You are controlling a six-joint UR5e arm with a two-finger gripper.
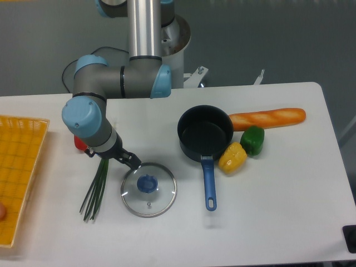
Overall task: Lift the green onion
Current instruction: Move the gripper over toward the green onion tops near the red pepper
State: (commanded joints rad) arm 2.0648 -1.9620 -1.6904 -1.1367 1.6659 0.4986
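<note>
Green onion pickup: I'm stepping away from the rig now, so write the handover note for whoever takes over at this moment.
Hand: low over the table between the green onion and the glass lid, partly hidden behind the wrist; open. Nothing visibly held.
Green onion: lying flat on the white table, left of the lid, its upper end hidden under the arm.
Nearby: red item behind the arm, yellow basket at the left edge.
Done: the arm is brought close to the onion's upper end.
Left: close on the stalks and lift them.

Glass lid (148,189) beside green onion (95,189)
</note>
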